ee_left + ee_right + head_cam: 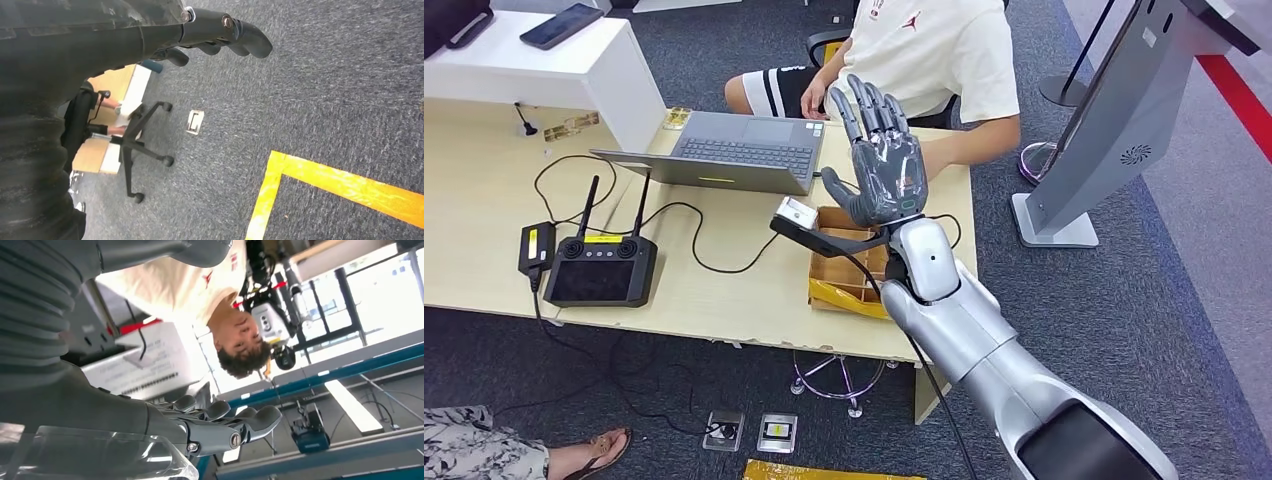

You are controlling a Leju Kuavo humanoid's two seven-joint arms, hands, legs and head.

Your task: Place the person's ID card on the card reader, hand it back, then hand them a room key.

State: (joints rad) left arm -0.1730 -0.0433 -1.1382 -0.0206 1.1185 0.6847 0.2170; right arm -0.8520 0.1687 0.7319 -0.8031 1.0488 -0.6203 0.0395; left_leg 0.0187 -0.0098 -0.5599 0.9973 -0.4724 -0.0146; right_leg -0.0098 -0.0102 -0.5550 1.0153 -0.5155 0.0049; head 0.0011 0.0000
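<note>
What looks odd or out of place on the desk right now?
Nothing spilled or broken. The right hand is raised, palm forward and empty, toward the person. Cables trail loosely across the desk.

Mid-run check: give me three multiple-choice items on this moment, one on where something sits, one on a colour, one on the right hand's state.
1. Where is the remote controller?
A. on the floor
B. on the table, in front of the laptop
C. in the cardboard box

2. What colour is the person's shirt?
A. cream
B. black
C. red

3. The right hand is:
A. gripping a card
B. pressing the laptop
C. raised, fingers apart, holding nothing

Key: 1 B, it sits on the tabletop nearer the robot than the laptop. 2 A, the shirt is pale cream. 3 C, the palm is bare.
</note>
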